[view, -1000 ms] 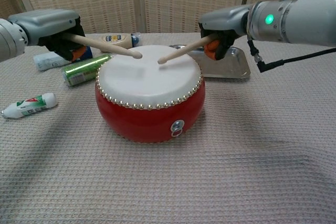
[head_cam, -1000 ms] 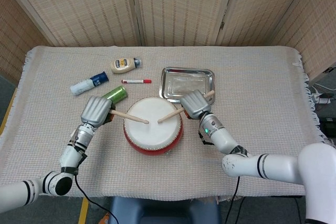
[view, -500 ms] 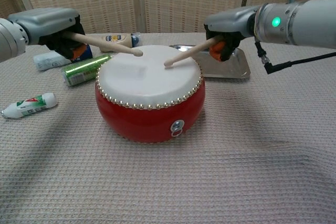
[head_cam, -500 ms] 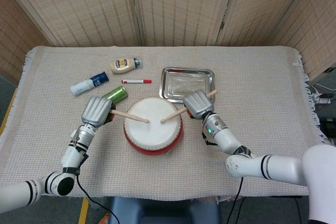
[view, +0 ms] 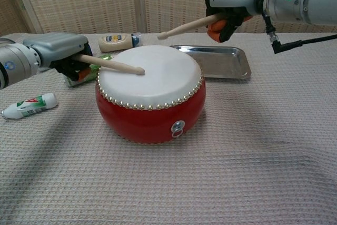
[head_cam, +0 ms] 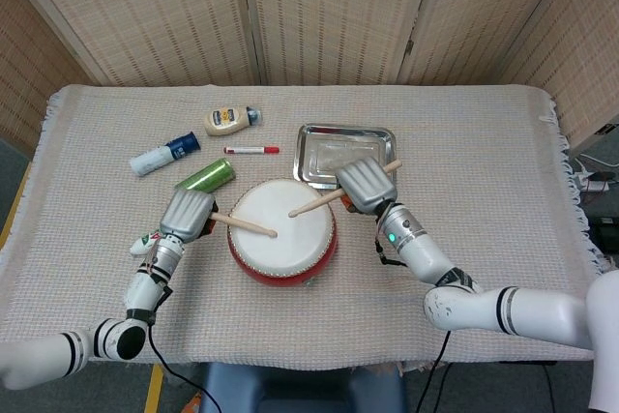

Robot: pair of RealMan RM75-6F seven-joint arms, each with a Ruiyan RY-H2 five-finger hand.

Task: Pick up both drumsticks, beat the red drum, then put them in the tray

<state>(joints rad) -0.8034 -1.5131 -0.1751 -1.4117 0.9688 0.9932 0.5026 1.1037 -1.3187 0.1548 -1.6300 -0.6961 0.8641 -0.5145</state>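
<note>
Left hand (view: 58, 51): grips a drumstick (view: 113, 66), tip on the drum (view: 150, 101).
Right hand (view: 229, 6): grips another drumstick (view: 184, 27), raised above it.

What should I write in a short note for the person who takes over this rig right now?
Left hand holds a drumstick, its tip at the white drum skin.
Right hand holds the other drumstick, raised clear above the drum.
Tray sits behind the drum with nothing in it.
Done: both sticks picked up, beating under way.
Left: finish beating, then lay both sticks in the tray.
</note>
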